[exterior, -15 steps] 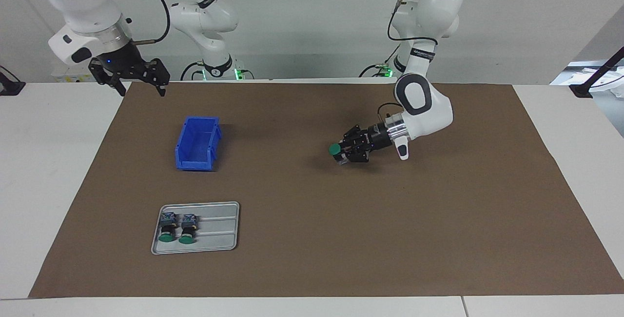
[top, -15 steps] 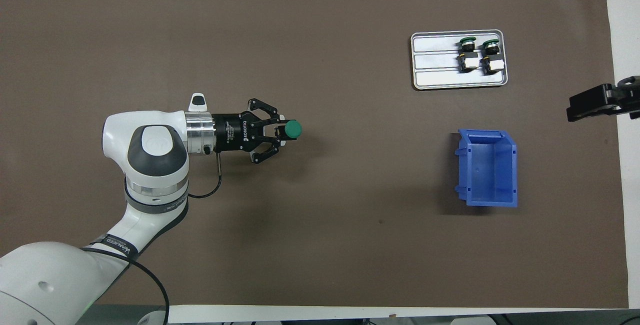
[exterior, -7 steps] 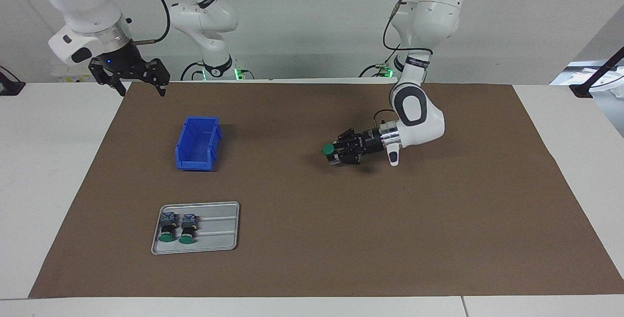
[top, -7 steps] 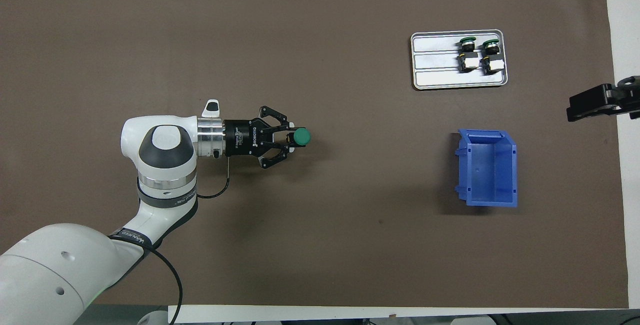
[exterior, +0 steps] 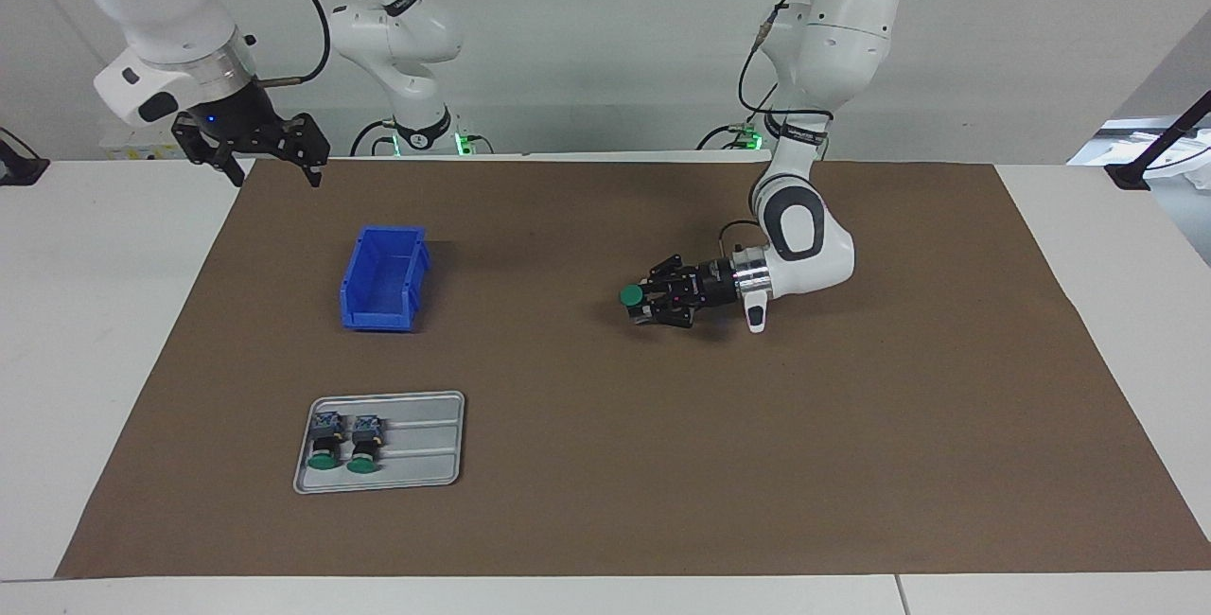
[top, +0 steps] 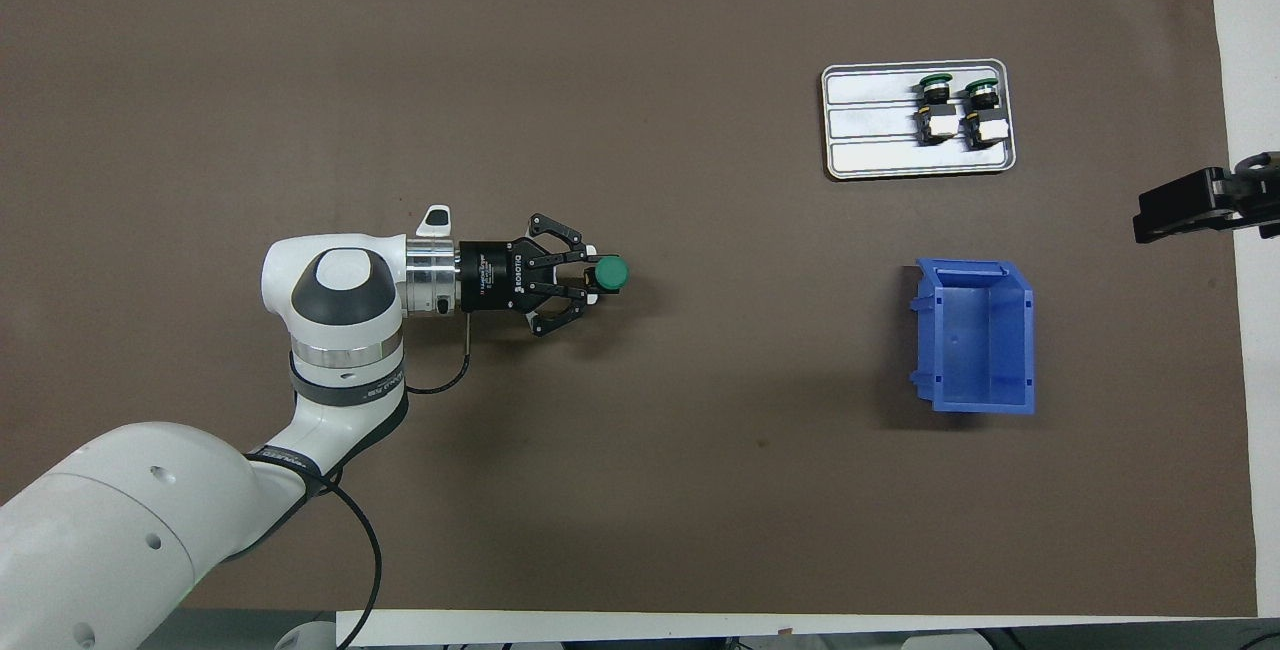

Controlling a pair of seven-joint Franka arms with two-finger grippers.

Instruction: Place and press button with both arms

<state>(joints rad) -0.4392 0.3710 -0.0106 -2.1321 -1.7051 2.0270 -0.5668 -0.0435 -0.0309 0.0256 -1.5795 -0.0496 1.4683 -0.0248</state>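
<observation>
While our left gripper [exterior: 646,305] clamps the button [exterior: 631,296] mid-frame, our right gripper [exterior: 274,168] waits upper left, jaws apart.

Left gripper [exterior: 643,303] lies sideways low over the brown mat [exterior: 605,464], clamped on the button [exterior: 631,296], green cap toward the blue bin [exterior: 383,279]. Right gripper [exterior: 274,166] hangs spread wide over the mat's corner. Two more buttons [exterior: 342,443] on the grey tray [exterior: 426,445].
</observation>
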